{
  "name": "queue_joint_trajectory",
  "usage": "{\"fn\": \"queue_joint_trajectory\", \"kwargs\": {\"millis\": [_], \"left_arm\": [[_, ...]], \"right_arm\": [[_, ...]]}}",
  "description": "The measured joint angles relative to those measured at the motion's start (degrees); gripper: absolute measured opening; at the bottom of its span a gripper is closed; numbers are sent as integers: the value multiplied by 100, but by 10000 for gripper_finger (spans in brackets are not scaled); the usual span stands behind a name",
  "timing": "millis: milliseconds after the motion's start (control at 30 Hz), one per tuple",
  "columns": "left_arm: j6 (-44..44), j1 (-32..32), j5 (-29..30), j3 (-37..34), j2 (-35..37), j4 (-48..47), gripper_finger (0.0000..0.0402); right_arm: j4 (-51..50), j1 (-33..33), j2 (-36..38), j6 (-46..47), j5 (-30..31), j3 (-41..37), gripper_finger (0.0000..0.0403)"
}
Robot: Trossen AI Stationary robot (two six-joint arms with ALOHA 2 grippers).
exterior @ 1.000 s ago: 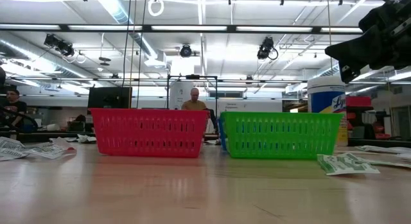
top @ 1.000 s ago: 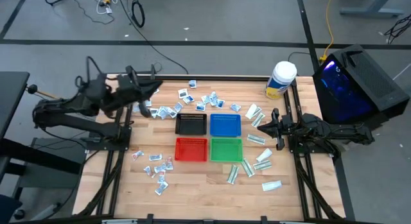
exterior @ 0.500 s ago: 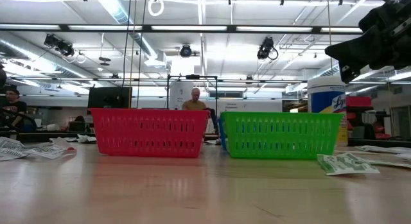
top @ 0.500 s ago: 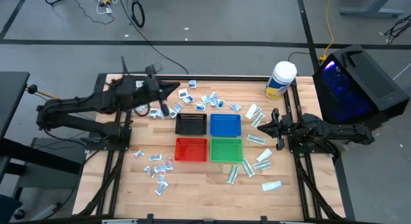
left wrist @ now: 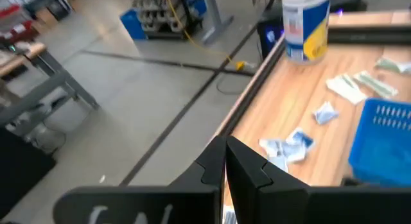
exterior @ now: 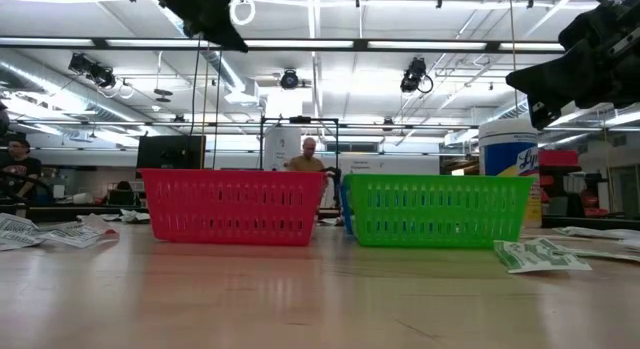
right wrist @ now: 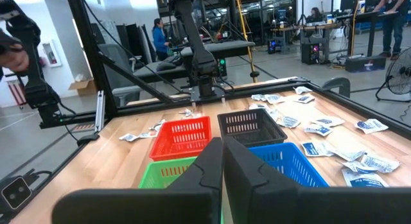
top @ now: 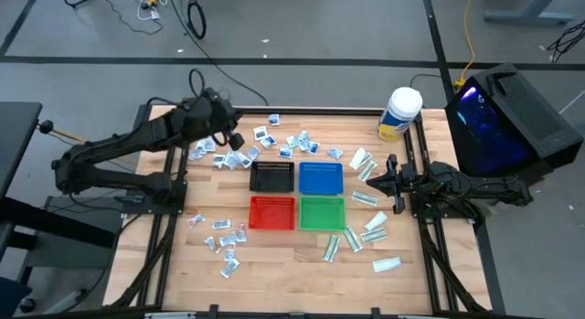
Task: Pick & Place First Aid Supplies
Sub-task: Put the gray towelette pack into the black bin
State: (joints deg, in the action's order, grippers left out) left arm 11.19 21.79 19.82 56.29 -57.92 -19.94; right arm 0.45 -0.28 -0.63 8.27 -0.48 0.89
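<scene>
White-and-blue packets [top: 239, 158] lie loose on the tabletop [top: 274, 255] beside the black tray [top: 272, 176] — none picked. Left claw [top: 230, 138] hovers above them, shut and empty; it must open, then descend. Right claw [top: 368, 183], also shut and empty, waits.

Four trays [top: 295, 195], one jar [top: 399, 113], two arms, many packets [top: 294, 143].

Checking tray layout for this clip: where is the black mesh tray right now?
In the high view, the black mesh tray sits mid-table, directly left of the blue tray and behind the red tray.
</scene>
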Motion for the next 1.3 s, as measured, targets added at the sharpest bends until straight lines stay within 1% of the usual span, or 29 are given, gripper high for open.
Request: {"fn": "queue_joint_trajectory", "kwargs": {"millis": [133, 200, 400, 500, 600, 733, 800, 967, 1033, 1133, 1300], "left_arm": [[-1, 300, -461, 0, 1, -310, 21], [-3, 440, -586, 0, 1, -422, 21], [-25, 679, -674, -2, -42, -746, 22], [-99, 705, -709, -2, -56, -1147, 36], [-157, 714, -708, -2, -58, -1492, 70], [-416, 714, -727, -2, -58, -1853, 133], [-603, 714, -877, -2, -63, -2051, 165], [-616, 714, -1472, -2, -313, -2506, 231], [-542, 714, -1635, -2, -457, -2750, 251], [-456, 714, -1671, -2, -708, -3144, 277], [-290, 768, -1671, -2, -1159, -3765, 304]], "right_arm": [[0, -1, 0, 2, 1, 0, 18], [0, -1, 1, 2, 1, 1, 18], [0, 1, -1, 0, 1, 0, 18], [-1, 0, -1, 1, 1, 0, 18], [0, 1, 1, 0, -1, 0, 18], [0, 1, 0, 2, 1, 2, 18], [0, 1, -1, 1, 0, 1, 18], [0, 1, 1, 2, 1, 0, 18], [-1, 0, -1, 1, 0, 1, 18], [-1, -1, 0, 0, 1, 1, 18], [0, 0, 0, 2, 1, 0, 18]]}}
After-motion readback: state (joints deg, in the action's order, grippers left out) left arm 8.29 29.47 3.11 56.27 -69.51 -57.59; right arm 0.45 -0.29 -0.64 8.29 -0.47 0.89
